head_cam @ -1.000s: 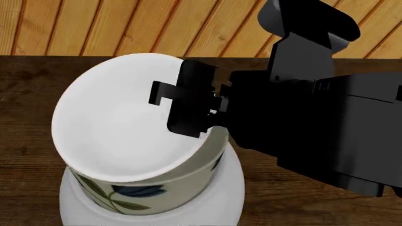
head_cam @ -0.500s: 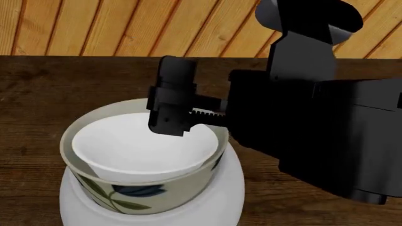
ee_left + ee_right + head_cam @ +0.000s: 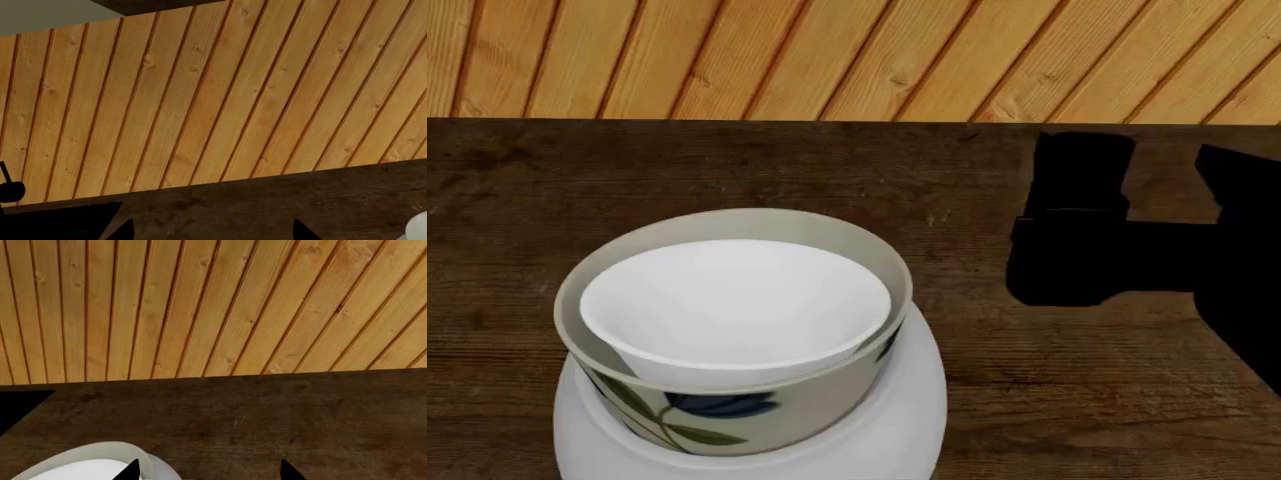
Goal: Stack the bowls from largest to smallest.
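Nesting inside one another on the dark brown wooden surface (image 3: 547, 200), the small plain white bowl (image 3: 737, 305) sits in the medium cream bowl with blue-flower and green-leaf print (image 3: 714, 405), which sits in the large plain white bowl (image 3: 888, 435). Off to their side, well clear of them, the black right hand (image 3: 1068, 235) hangs over the surface grasping nothing, though whether its fingers are spread I cannot tell. Beyond it runs the light wooden plank wall (image 3: 827, 55); the left hand (image 3: 210, 235) shows only two dark fingertips, parted and empty.
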Robot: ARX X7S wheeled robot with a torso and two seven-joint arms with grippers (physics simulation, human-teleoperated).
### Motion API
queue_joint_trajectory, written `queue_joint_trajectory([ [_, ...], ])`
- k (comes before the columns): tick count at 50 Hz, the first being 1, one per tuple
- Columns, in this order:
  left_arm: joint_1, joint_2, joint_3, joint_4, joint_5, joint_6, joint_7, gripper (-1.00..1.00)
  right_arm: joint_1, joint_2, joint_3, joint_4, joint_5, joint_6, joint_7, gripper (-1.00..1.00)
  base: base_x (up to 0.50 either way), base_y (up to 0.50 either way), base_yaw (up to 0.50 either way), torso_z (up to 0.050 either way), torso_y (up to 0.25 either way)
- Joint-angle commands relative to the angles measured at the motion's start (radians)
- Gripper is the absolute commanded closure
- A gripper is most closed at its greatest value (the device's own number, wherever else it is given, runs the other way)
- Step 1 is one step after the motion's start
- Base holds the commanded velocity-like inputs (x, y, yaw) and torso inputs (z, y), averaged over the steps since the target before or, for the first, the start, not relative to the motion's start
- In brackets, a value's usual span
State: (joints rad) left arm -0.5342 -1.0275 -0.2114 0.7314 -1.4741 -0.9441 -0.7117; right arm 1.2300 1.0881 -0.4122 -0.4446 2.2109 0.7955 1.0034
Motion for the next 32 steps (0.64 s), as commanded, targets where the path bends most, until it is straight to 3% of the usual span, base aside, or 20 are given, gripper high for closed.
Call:
queue_joint_trajectory([
  [1, -0.497, -0.131, 0.227, -0.152, -0.24, -0.128, 0.003, -1.0, 0.132, 0.123, 0.06, 0.074, -0.026, 0.13, -0.044, -1.0, 0.0, 0.0, 0.0, 0.0, 0.0],
  [8, -0.94, -0.041, 0.42, -0.353, -0.276, -0.304, 0.013, -1.0, 0.421, 0.033, -0.03, 0.281, -0.045, 0.315, -0.008, -1.0, 0.0, 0.0, 0.0, 0.0, 0.0],
  [12, -1.043, -0.021, 0.452, -0.392, -0.31, -0.341, -0.005, -1.0, 0.53, -0.006, -0.057, 0.357, -0.082, 0.389, -0.021, -1.0, 0.0, 0.0, 0.0, 0.0, 0.0],
  [19, -1.211, 0.054, 0.524, -0.479, -0.237, -0.411, 0.031, -1.0, 0.758, -0.107, -0.13, 0.543, -0.139, 0.507, -0.017, -1.0, 0.0, 0.0, 0.0, 0.0, 0.0],
  [32, -1.306, 0.072, 0.552, -0.549, -0.176, -0.431, 0.077, -1.0, 0.928, -0.218, -0.174, 0.689, -0.317, 0.584, -0.138, -1.0, 0.0, 0.0, 0.0, 0.0, 0.0],
])
